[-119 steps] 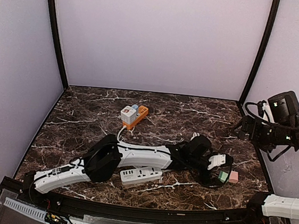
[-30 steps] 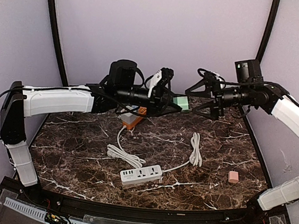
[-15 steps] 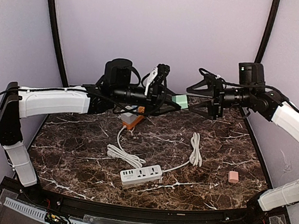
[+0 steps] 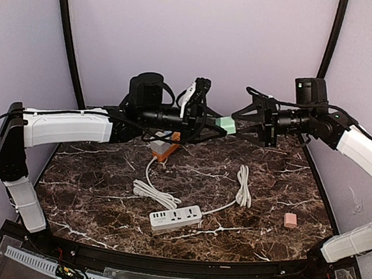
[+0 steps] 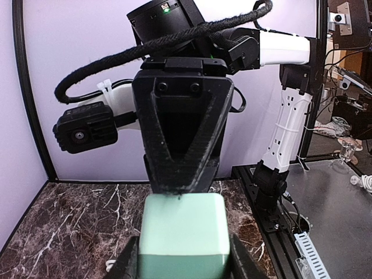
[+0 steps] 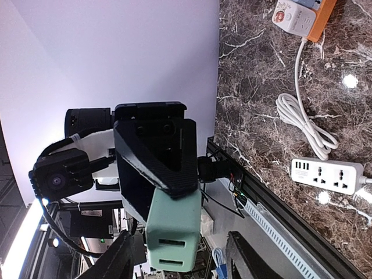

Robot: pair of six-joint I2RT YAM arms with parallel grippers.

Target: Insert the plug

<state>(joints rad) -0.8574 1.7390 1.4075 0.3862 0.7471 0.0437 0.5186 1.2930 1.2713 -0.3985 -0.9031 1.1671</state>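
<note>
- Compared with half a second ago, your right gripper (image 4: 239, 125) has slid in around the green plug (image 4: 227, 124). Its fingers are narrower but still spread, with gaps on both sides.
- Your left gripper (image 4: 217, 125) pinches that plug in mid-air, 12 o'clock above the table (image 4: 105, 151).
- The white power strip (image 4: 176, 218) lies at 6 o'clock.

the left gripper (image 4: 213, 124) lifts the green plug (image 4: 225, 124) off the table (image 4: 103, 164) to mid-air; the right gripper (image 4: 240, 126) comes across and narrows its jaws around it
</note>
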